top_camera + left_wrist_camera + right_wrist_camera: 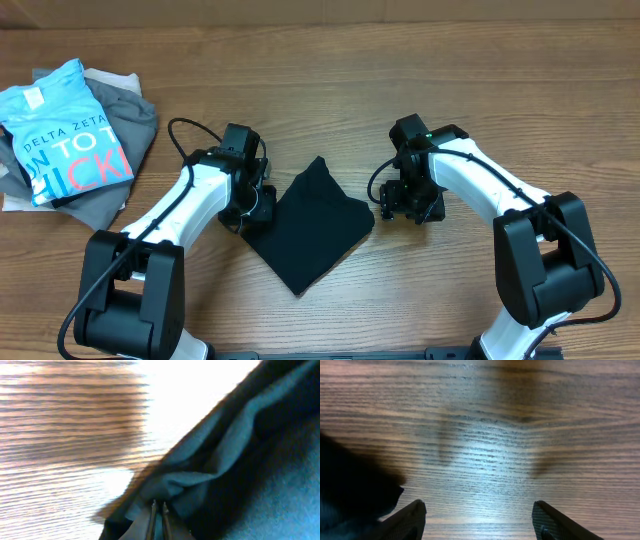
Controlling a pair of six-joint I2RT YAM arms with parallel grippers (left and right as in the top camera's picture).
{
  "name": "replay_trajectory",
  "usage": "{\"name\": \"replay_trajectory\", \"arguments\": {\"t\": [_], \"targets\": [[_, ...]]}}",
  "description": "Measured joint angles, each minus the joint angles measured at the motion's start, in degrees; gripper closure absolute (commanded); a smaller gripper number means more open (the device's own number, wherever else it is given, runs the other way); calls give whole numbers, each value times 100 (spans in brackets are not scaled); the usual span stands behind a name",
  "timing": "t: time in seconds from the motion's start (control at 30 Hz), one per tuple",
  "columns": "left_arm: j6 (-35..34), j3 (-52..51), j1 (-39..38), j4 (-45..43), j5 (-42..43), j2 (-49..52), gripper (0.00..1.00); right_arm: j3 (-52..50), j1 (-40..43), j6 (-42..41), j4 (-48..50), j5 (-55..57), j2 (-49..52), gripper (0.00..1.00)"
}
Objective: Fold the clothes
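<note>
The black garment [312, 225] lies folded into a rough diamond on the wooden table between my two arms. My left gripper [250, 207] sits at its left edge. In the left wrist view the fingers [158, 506] are shut on a wrinkled fold of the black garment [235, 450]. My right gripper [405, 212] hovers just right of the garment's right corner. In the right wrist view its fingers [479, 506] are wide open over bare wood, with the garment's corner [350, 492] at the lower left. No white tag shows on the black garment.
A light blue tee with white and pink lettering [65, 130] lies on grey garments [125, 150] at the table's far left.
</note>
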State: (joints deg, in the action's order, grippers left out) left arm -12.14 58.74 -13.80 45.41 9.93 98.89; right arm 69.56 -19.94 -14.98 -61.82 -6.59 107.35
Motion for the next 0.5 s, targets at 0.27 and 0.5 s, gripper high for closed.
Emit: {"name": "replay_trajectory", "arguments": {"t": [0.27, 0.5], "targets": [[-142, 413, 13, 601, 188, -15, 43, -4, 0, -2, -24, 0, 0, 22], [520, 1681, 81, 157, 647, -352, 0, -4, 0, 2, -20, 2, 0, 21]]}}
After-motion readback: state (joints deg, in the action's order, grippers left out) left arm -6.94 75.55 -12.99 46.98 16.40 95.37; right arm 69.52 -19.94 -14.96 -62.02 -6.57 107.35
